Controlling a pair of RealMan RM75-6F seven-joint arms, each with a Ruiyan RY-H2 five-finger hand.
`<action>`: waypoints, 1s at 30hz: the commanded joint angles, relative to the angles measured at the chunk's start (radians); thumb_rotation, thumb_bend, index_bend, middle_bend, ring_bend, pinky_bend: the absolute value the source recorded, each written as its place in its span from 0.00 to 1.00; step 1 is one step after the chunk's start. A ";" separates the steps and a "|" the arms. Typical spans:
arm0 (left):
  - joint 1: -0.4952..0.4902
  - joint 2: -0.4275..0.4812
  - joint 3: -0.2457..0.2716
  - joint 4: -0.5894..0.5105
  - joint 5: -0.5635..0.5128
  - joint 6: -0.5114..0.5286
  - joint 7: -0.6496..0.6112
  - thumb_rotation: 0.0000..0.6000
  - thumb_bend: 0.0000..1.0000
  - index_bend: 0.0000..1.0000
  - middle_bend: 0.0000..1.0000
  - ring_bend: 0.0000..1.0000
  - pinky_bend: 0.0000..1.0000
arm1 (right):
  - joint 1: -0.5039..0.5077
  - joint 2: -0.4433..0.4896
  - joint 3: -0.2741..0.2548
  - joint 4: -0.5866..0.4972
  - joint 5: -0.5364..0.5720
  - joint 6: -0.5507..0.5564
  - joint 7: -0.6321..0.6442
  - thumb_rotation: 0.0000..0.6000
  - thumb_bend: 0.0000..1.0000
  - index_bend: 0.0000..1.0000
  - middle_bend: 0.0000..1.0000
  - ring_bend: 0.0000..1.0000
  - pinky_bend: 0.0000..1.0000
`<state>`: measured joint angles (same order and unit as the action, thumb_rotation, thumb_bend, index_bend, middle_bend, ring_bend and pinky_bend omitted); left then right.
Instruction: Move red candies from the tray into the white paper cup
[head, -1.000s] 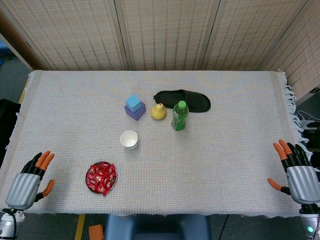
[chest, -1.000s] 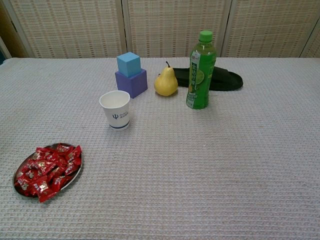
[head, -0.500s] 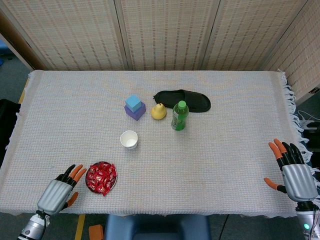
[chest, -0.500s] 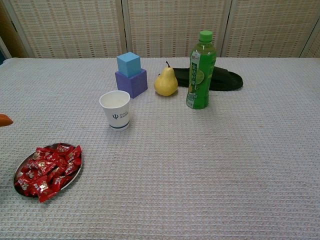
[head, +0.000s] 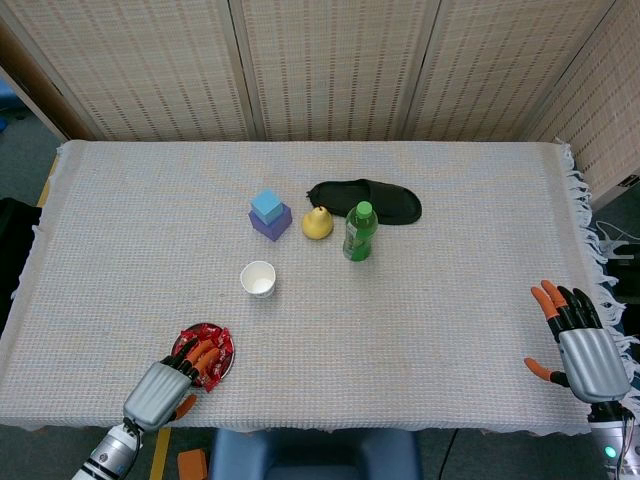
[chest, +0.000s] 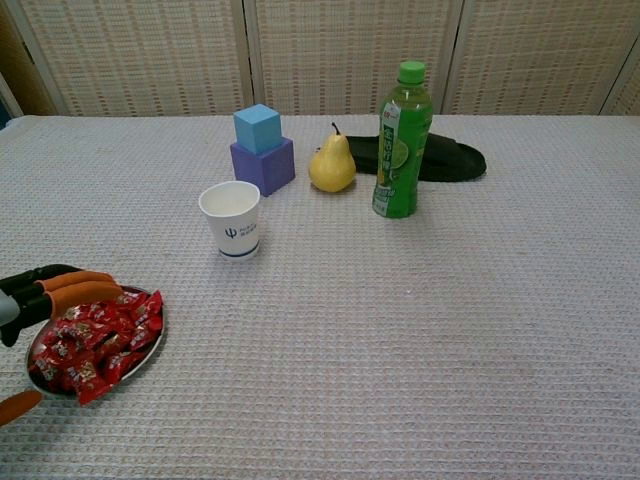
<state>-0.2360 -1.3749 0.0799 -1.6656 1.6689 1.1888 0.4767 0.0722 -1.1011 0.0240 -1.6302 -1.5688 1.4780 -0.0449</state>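
Note:
A small round metal tray near the table's front left holds a heap of red wrapped candies. The white paper cup stands upright and looks empty, a short way behind and right of the tray. My left hand hovers over the near-left part of the tray, fingers stretched out above the candies, holding nothing. My right hand hangs open above the table's front right edge, far from both.
Behind the cup stand a blue cube on a purple cube, a yellow pear, a green bottle and a black slipper. A woven cloth covers the whole table.
My left hand has travelled right along the front edge, from the table's left corner to above the tray. My right hand has shifted only slightly.

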 joint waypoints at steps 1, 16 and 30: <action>-0.019 -0.052 -0.031 0.025 -0.042 -0.025 0.066 1.00 0.37 0.00 0.00 0.00 0.53 | 0.000 0.001 0.000 -0.001 0.001 0.000 0.002 1.00 0.02 0.00 0.00 0.00 0.00; -0.059 -0.104 -0.046 0.052 -0.133 -0.080 0.180 1.00 0.37 0.07 0.02 0.08 0.71 | 0.006 0.000 0.002 -0.002 0.010 -0.013 -0.005 1.00 0.02 0.00 0.00 0.00 0.00; -0.083 -0.117 -0.050 0.074 -0.190 -0.088 0.203 1.00 0.37 0.28 0.21 0.24 0.76 | 0.008 0.000 0.003 -0.003 0.017 -0.019 -0.005 1.00 0.02 0.00 0.00 0.00 0.00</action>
<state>-0.3186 -1.4920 0.0298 -1.5920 1.4788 1.1002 0.6806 0.0802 -1.1009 0.0270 -1.6331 -1.5516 1.4591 -0.0499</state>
